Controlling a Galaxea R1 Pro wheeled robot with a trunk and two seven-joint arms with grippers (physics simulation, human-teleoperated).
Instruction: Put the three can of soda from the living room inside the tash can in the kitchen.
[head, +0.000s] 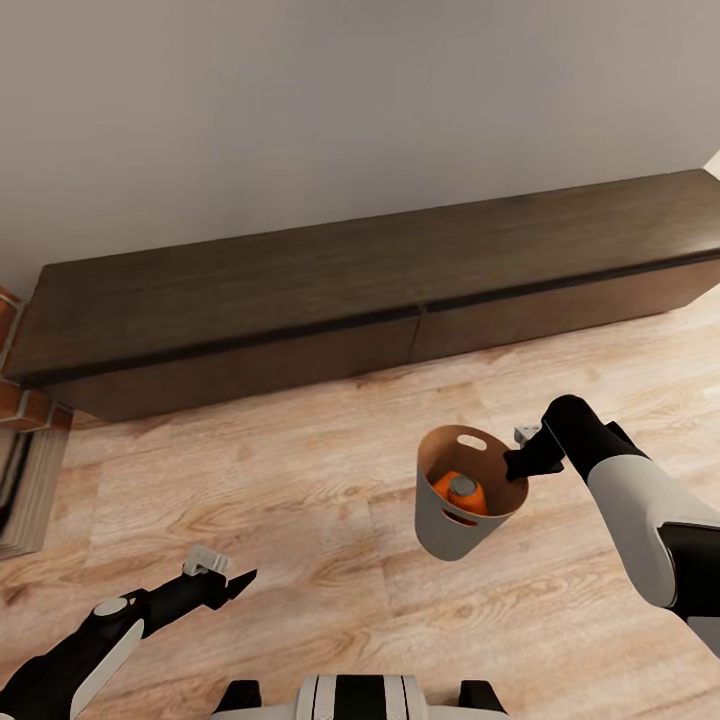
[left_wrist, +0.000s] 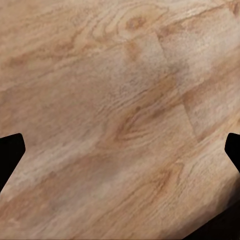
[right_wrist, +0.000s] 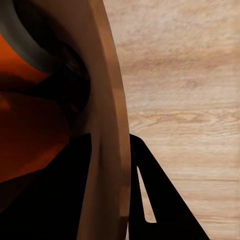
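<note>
While the right gripper (head: 522, 462) pinches the trash can (head: 440, 520) by its rim — orange can (head: 462, 492) inside, bin tilted — a jolt could spill it; left gripper (head: 232, 582) hangs open.

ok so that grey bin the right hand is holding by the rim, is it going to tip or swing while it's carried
Probably it tilts somewhat: the right hand pinches the bin at one side of its rim, so weight hangs off-centre. The wall looks thin yet stiff, likely holding its shape. An orange can lies loose inside and may roll.
</note>
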